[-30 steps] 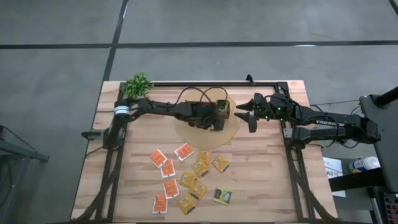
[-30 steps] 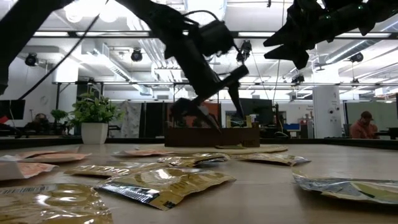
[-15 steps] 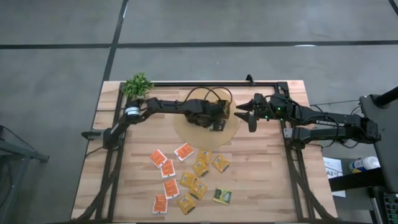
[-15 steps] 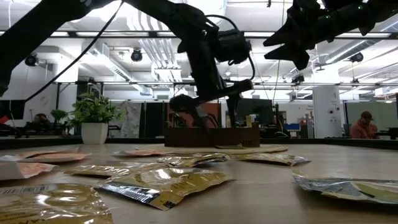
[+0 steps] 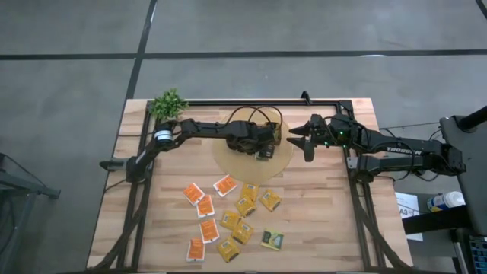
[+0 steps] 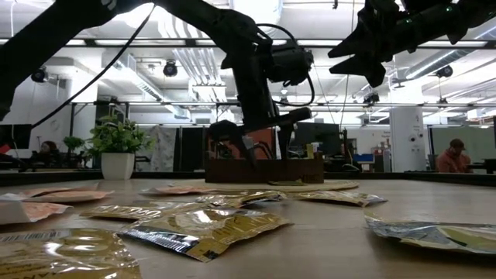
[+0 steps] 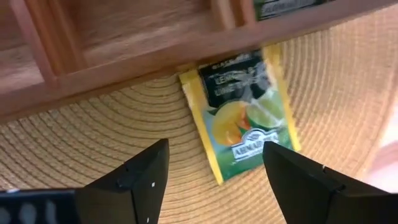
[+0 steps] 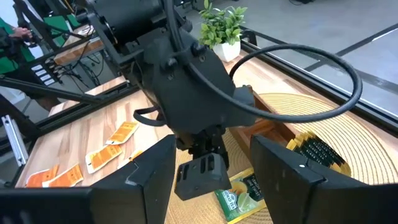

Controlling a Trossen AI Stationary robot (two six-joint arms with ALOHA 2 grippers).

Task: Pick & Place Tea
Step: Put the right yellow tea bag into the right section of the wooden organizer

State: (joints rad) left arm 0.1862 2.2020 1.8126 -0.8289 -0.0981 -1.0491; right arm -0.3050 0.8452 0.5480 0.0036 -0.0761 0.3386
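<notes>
A green-and-yellow tea sachet (image 7: 245,118) with a dark label lies flat on the round woven mat (image 7: 99,155), its dark end against the near wall of the brown wooden box (image 7: 124,56). My left gripper (image 7: 216,149) hangs open just above it, pointing steeply down, one finger on either side, touching nothing. Over the mat's right edge my right gripper (image 5: 304,138) waits open and raised. Several orange, yellow and green sachets (image 5: 232,217) lie scattered on the near half of the table. More sachets (image 8: 317,149) sit in the box's right compartment.
The box (image 6: 263,169) stands on the mat (image 5: 283,160) at the table's far middle. A potted plant (image 5: 168,104) is at the far left corner. A black frame (image 5: 358,190) runs along the table's sides and back. People sit in the room beyond.
My left gripper has tipped from a slant to pointing steeply down over the mat beside the box. My right arm has kept still.
</notes>
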